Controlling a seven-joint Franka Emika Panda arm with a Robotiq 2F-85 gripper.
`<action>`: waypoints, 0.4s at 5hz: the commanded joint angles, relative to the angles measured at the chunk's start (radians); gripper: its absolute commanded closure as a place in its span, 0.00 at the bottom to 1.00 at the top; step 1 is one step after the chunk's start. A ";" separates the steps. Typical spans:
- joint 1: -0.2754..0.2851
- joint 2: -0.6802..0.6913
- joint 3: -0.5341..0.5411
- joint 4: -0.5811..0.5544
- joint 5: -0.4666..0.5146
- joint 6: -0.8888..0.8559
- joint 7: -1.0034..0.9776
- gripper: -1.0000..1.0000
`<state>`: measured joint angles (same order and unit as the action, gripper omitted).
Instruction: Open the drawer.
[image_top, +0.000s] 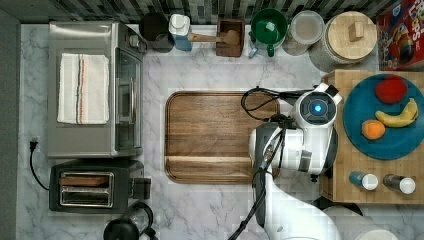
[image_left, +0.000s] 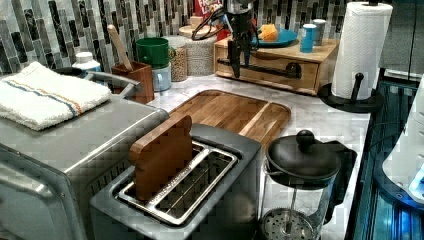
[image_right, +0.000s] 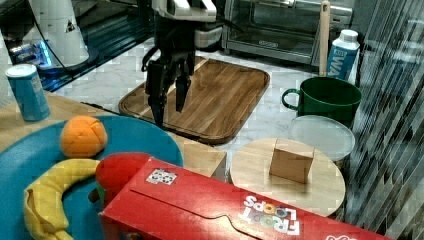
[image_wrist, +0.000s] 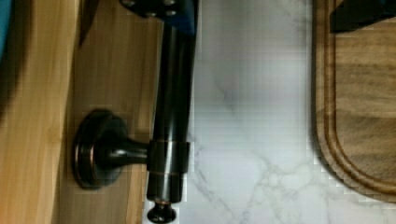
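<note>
Gripper (image_right: 169, 102) above drawer (image_left: 272, 64) handle (image_wrist: 172, 116), jaws apart. On drawer: blue plate (image_top: 360, 112) holding orange (image_top: 373, 129), banana (image_top: 398, 116).

Top view looking straight down on worktop (image_top: 210, 70); left, right views facing across tray (image_left: 235, 112) oppositely; wrist view hovering close.
</note>
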<state>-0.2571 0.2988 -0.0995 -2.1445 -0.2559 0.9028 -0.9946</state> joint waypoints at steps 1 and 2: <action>-0.015 -0.077 -0.034 0.048 -0.083 -0.010 -0.041 0.00; 0.001 -0.103 -0.030 0.059 -0.086 -0.094 -0.017 0.00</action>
<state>-0.2664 0.2683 -0.0958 -2.1406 -0.2625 0.8501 -0.9946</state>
